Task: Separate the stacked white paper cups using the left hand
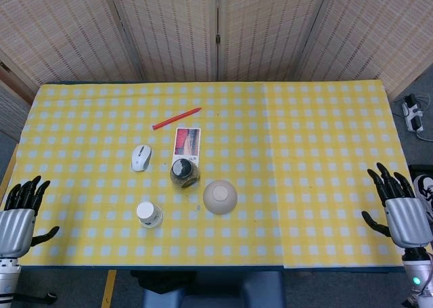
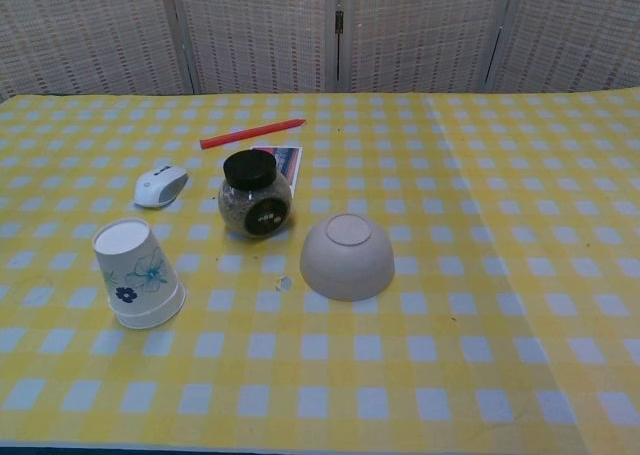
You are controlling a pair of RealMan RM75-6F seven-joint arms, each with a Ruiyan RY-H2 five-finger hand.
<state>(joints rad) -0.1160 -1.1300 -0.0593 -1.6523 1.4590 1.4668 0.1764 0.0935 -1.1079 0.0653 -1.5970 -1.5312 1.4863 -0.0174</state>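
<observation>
The white paper cups point(image 1: 149, 214) stand upside down near the table's front left, stacked as one, with blue flower prints showing on the cups point(image 2: 138, 274) in the chest view. My left hand point(image 1: 20, 213) hovers at the table's left front corner, fingers spread, holding nothing, well left of the cups. At the right front edge my right hand point(image 1: 399, 206) is likewise open and empty. Neither hand shows in the chest view.
On the yellow checked tablecloth point(image 1: 304, 152) lie an upturned beige bowl point(image 1: 220, 196), a black-lidded jar point(image 1: 184, 172), a white mouse point(image 1: 141, 157), a small card point(image 1: 187, 142) and a red pen point(image 1: 176, 118). Woven screens stand behind the table.
</observation>
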